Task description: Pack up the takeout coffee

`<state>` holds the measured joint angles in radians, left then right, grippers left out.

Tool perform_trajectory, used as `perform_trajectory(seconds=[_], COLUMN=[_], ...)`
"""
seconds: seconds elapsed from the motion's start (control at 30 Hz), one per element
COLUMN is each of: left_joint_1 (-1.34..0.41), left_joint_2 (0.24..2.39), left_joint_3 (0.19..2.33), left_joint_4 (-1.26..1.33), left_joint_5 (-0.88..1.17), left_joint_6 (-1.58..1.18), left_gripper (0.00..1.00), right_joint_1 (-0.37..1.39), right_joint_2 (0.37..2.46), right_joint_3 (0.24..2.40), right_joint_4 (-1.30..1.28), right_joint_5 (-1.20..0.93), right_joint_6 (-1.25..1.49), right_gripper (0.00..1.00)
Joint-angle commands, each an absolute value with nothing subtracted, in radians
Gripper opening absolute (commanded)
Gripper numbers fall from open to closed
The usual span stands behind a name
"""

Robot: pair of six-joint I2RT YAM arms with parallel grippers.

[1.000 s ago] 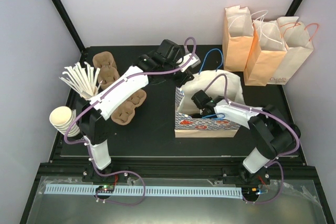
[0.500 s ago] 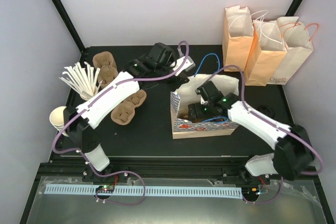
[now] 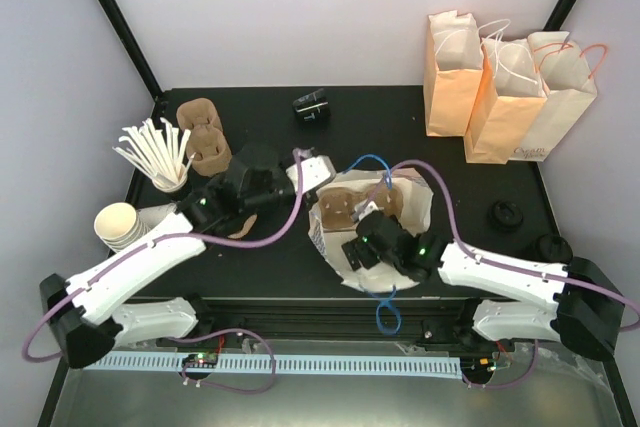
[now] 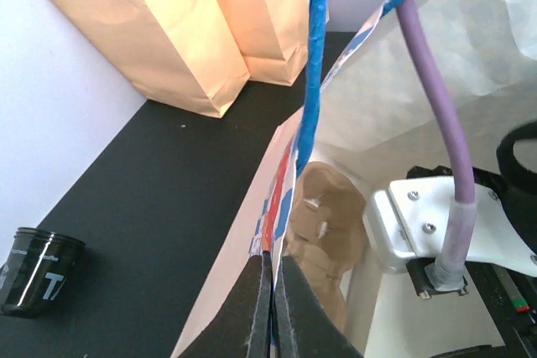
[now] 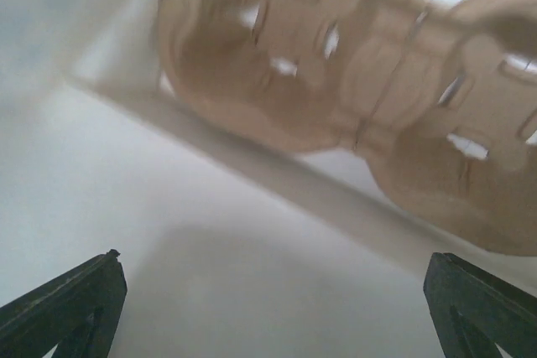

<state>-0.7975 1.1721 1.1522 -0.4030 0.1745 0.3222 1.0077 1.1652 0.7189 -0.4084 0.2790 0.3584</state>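
near: right hand (image 5: 273, 291) spread wide inside tipped bag (image 3: 415, 207), over pulp carrier (image 3: 345, 209), likely propping the mouth | mid: left hand (image 4: 272, 308) pinches bag rim to keep it open | far: takeout coffee (image 3: 311, 107) sits apart on counter (image 3: 400, 117), unpacked

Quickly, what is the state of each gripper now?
Left gripper: closed on the rim of the white patterned paper bag.
Right gripper: open, holding nothing.

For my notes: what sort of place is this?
Probably a lab bench staged as a café takeout counter: robot arms on a black table, paper bags, stacked cream cups, pulp cup carriers.
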Motion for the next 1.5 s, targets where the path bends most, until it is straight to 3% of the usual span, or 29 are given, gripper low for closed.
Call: perform_trajectory(seconds=[0.0, 0.27, 0.47, 0.8, 1.07, 1.4, 1.47], left_joint_1=[-0.832, -0.882, -0.891, -0.830, -0.659, -0.639, -0.632], left_joint_2=[1.044, 1.007, 1.026, 1.286, 1.604, 1.849, 1.872], left_joint_3=[0.974, 0.886, 0.929, 1.318, 1.685, 1.933, 1.961], left_joint_4=[-0.107, -0.095, -0.125, -0.430, -0.634, -0.603, -0.594], left_joint_5=[0.107, 0.177, 0.203, 0.170, 0.327, 0.511, 0.526], left_joint_6=[0.287, 0.275, 0.267, 0.114, -0.028, -0.084, -0.079], left_gripper=[0.02, 0.02, 0.02, 0.01, 0.02, 0.02, 0.10], right_joint_1=[1.097, 1.120, 1.108, 1.028, 0.962, 0.844, 0.793], right_joint_2=[1.172, 1.088, 1.046, 1.066, 1.020, 1.007, 1.005], right_joint_3=[0.609, 0.505, 0.565, 0.831, 1.108, 1.251, 1.257], right_joint_4=[-0.298, -0.215, -0.204, -0.386, -0.631, -0.749, -0.759], right_joint_5=[0.439, 0.541, 0.621, 0.493, 0.444, 0.460, 0.414], right_joint_6=[0.455, 0.516, 0.505, 0.410, 0.347, 0.327, 0.326], right_gripper=[1.00, 0.98, 0.96, 0.94, 0.95, 0.99, 0.99])
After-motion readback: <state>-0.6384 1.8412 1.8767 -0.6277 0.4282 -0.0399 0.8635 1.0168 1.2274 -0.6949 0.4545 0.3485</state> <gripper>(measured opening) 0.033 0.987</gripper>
